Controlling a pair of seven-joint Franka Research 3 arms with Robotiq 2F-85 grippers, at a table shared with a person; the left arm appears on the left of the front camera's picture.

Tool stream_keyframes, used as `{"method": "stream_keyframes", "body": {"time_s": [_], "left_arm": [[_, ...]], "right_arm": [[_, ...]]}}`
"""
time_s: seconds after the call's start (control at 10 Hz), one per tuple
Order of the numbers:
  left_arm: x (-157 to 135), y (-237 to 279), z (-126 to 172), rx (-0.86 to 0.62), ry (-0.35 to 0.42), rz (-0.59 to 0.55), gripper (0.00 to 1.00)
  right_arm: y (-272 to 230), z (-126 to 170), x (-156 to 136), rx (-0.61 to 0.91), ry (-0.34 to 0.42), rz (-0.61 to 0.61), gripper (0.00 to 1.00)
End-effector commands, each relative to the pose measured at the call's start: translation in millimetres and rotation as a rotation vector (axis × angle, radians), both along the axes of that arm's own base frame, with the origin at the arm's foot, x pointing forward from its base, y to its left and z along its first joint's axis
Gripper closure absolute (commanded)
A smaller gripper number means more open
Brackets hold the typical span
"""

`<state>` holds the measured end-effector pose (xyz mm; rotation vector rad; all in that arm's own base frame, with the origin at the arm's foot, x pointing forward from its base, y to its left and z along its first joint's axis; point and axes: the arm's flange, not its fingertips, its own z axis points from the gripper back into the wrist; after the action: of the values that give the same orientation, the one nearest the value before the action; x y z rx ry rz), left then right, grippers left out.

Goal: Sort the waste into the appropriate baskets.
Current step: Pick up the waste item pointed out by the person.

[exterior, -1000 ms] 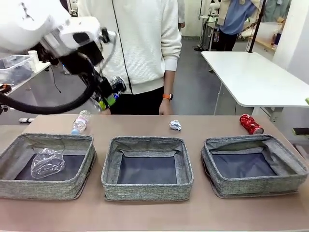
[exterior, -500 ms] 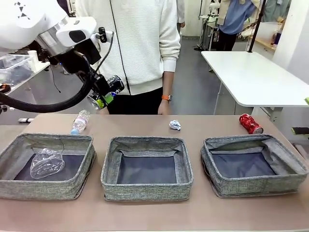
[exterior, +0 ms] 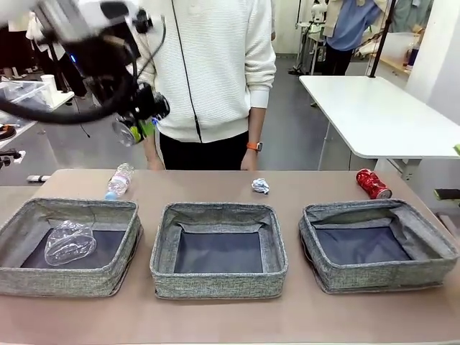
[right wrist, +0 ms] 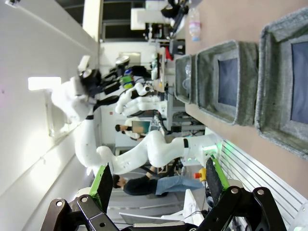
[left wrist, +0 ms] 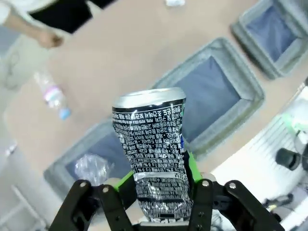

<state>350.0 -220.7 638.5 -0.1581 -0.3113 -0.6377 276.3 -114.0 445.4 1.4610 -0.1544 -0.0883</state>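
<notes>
Now the left gripper point(left wrist: 158, 175), clamped on the black can point(left wrist: 151, 134), has risen; baskets point(exterior: 215, 209) lie below its jaws, so carrying follows. Right gripper point(right wrist: 156, 187) gapes empty.

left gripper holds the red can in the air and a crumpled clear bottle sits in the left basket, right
No: the left gripper holds a black can with white print, as the left wrist view shows; the red can lies on the table. The crumpled clear bottle does sit in the left basket.
</notes>
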Motion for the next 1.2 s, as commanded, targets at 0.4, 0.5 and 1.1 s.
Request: {"method": "stream_keyframes", "body": {"time_s": [0.4,0.5,1.1], "left_arm": [[-78.3,-110.5,102.6,-0.027,0.247,0.171,0.63],[-82.1,-125.1,110.0,-0.047,0.227,0.283,0.63],[-63.6,-143.2,158.8,-0.066,0.435,0.397,0.63]], "right_arm": [[1.0,6.4,1.2,0.027,0.012,-0.01,0.0],[1.0,6.4,1.2,0.027,0.012,-0.01,0.0],[1.0,6.4,1.2,0.027,0.012,-0.01,0.0]]}}
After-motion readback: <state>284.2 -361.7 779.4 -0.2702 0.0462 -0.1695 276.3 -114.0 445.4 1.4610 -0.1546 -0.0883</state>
